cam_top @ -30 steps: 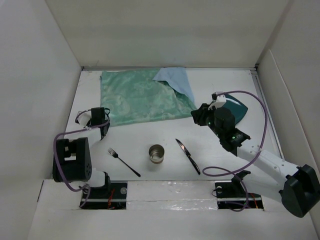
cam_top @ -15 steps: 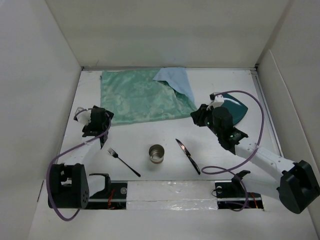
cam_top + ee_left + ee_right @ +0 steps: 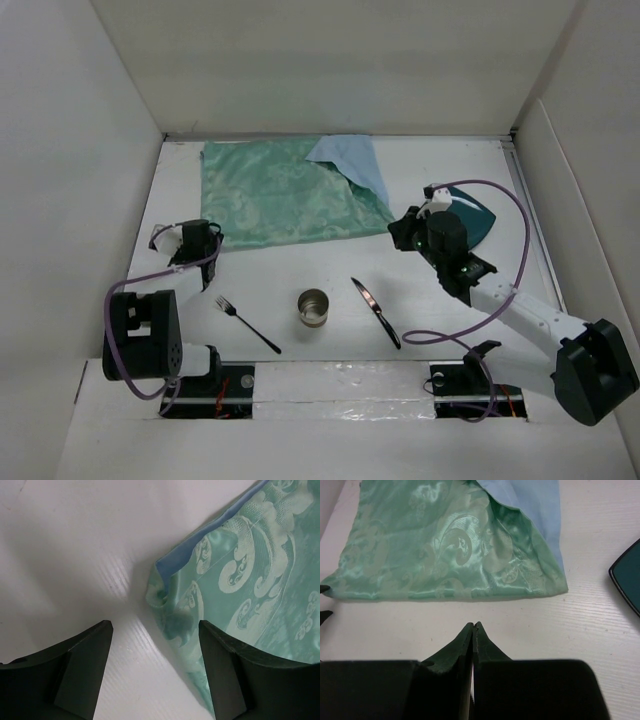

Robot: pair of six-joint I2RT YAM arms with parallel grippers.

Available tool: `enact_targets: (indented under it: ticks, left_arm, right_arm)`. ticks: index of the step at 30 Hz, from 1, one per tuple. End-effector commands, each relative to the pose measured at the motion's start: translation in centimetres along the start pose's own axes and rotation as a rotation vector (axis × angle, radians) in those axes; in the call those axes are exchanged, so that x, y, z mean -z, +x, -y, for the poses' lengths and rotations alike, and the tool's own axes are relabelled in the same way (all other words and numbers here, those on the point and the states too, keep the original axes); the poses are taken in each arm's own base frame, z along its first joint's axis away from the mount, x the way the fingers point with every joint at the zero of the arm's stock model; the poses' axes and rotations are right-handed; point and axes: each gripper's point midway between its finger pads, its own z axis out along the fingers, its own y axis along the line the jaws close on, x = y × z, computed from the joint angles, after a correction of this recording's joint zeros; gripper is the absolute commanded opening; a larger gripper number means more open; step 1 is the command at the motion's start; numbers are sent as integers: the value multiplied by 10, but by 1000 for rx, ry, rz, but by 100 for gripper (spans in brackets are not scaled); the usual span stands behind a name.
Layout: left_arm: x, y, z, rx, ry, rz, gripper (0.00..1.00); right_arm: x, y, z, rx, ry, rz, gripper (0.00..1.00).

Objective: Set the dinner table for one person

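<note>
The roughly square white table, no clear long axis, spreads from arm bases to far wall; left claw gapes over a corner of the green cloth, right claw closed, empty

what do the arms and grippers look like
White links and black joints on the left arm and right arm; a mauve cable loops along each. Left gripper and right gripper have dark wedge-shaped fingers. Green lights dot the right arm.
</note>
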Motion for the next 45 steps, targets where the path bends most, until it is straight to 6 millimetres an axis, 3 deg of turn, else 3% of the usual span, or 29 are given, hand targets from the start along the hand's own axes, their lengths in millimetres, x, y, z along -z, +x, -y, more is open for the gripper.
enact_targets:
  ticks: [1,2,3,4,5,6,8,10,15,19,21,22,24,26,27,29,31,32,34,40,45]
  left_arm:
    - [-3,-3,14,25,20,-8,68]
    - [-3,-5,22,26,31,-15,66]
    - [-5,-2,24,26,34,-34,57]
    - [-5,-2,24,26,34,-34,57]
    - [-6,-2,26,27,34,-35,43]
    - [-7,-2,25,24,29,-33,36]
    - [-9,-2,25,28,24,-30,34]
    - [-9,1,26,27,21,-45,28]
    - [-6,-3,27,23,37,-27,0]
    - [5,-18,42,-10,94,11,0]
    - [27,-35,57,10,197,79,0]
    - [27,-35,57,10,197,79,0]
    - [34,-34,61,14,233,78,0]
    - [36,-35,62,21,240,81,0]
    - [36,-33,60,19,236,74,0]
    - [35,-31,59,16,231,62,0]
    - [39,-27,61,9,252,54,0]
    - [41,-28,61,3,261,60,0]
    - [46,-26,62,2,295,66,0]
    - [62,-29,65,10,379,82,0]
    - [78,-37,69,48,461,117,0]
  right_arm:
    - [2,-18,-10,-8,-44,58,9]
    - [3,-19,-10,-4,-43,57,10]
    - [2,-17,-8,-8,-36,59,16]
    - [1,-17,-8,-8,-37,60,16]
    - [0,-16,-7,-11,-31,58,19]
    - [-1,-17,-3,-15,-22,57,25]
    - [-4,-14,0,-25,-17,46,28]
    - [-7,-13,9,-46,8,46,39]
    - [-17,-5,35,-95,71,18,57]
    - [-26,5,64,-179,167,17,58]
    - [-40,12,73,-238,192,-23,57]
    - [-40,10,78,-242,202,-18,57]
    - [-51,21,80,-289,217,-54,57]
    - [-64,17,77,-328,219,-63,56]
    - [-72,32,82,-369,248,-103,56]
    - [-85,35,75,-404,241,-120,55]
    - [-96,57,82,-452,309,-176,54]
    - [-102,54,79,-460,323,-175,52]
    - [-106,72,81,-467,399,-200,51]
    - [-114,90,74,-500,554,-223,50]
    - [-113,109,81,-558,699,-198,46]
